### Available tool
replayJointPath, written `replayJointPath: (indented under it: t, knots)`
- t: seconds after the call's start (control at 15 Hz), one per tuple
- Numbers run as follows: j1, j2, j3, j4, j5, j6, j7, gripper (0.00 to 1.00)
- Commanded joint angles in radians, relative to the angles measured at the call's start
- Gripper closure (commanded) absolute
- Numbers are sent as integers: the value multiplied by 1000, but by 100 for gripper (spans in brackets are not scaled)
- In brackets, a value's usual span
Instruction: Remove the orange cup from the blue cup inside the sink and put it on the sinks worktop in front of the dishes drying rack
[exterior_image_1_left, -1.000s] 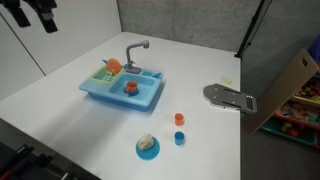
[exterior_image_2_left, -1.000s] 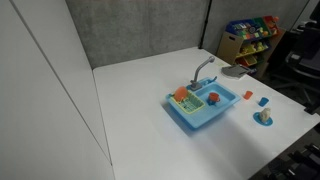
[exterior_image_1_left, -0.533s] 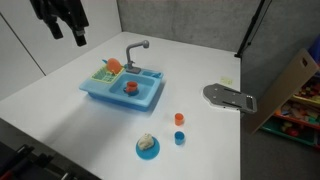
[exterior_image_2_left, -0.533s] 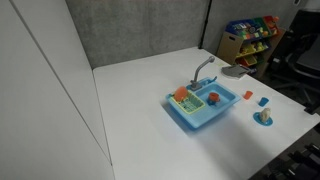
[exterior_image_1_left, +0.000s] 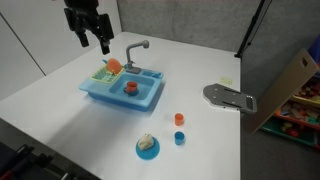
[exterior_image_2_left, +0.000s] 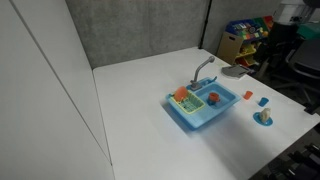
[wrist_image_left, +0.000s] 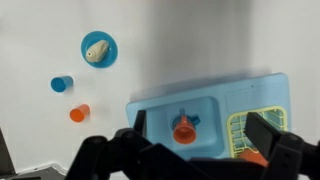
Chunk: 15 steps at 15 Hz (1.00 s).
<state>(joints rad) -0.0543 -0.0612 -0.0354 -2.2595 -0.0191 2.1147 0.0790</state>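
The light-blue sink (exterior_image_1_left: 140, 103) with its grey faucet (exterior_image_1_left: 136, 48) stands mid-table and shows in both exterior views (exterior_image_2_left: 205, 118). The orange cup (exterior_image_1_left: 130, 86) sits in the basin, nested in the blue cup (wrist_image_left: 183, 113), of which only a bit shows in the wrist view. The orange cup also shows there (wrist_image_left: 185, 130). The green-and-yellow drying rack (exterior_image_1_left: 104, 73) holds an orange dish (exterior_image_1_left: 113, 65). The sink's worktop (wrist_image_left: 250, 95) lies beside the rack (wrist_image_left: 255, 138). My gripper (exterior_image_1_left: 92, 45) is open and empty, high above the sink. In the wrist view its fingers (wrist_image_left: 200, 122) frame the basin.
A tiny orange cup (exterior_image_1_left: 179, 118), a small dark-blue cup (exterior_image_1_left: 179, 138) and a blue plate with a pale item (exterior_image_1_left: 147, 146) lie in front of the sink. A grey flat object (exterior_image_1_left: 230, 97) and a cardboard box (exterior_image_1_left: 290, 85) are off to the side.
My gripper has moved steadily across and down toward the sink, staying high and open. The cups and the sink have not moved.
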Motion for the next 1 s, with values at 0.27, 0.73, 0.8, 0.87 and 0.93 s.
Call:
replayJointPath:
  t: [0.27, 0.73, 0.8, 0.87, 0.93]
  knots:
    - [18, 223, 6, 207, 12, 29, 26, 0]
    - [36, 398, 11, 314, 18, 77, 23, 0]
    - [39, 419, 10, 317, 12, 93, 28, 0]
    - [40, 437, 9, 321, 13, 103, 26, 0]
    - [40, 456, 9, 324, 12, 118, 22, 0]
